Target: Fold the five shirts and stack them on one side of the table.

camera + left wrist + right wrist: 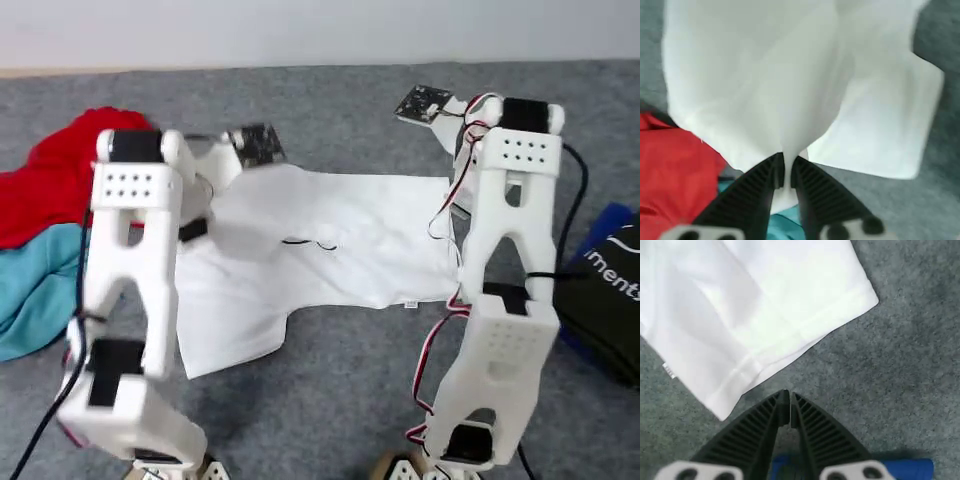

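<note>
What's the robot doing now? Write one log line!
left gripper: shut on white cloth shirt | right gripper: shut, empty, just off shirt hem

High camera looking down over table point(350, 400), wrist cameras close above, facing down, all sharing white shirt point(340, 240)

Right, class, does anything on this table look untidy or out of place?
Yes. The red shirt and teal shirt lie crumpled in a heap at the left edge, not folded; the white shirt is bunched where the left gripper pinches it.
</note>
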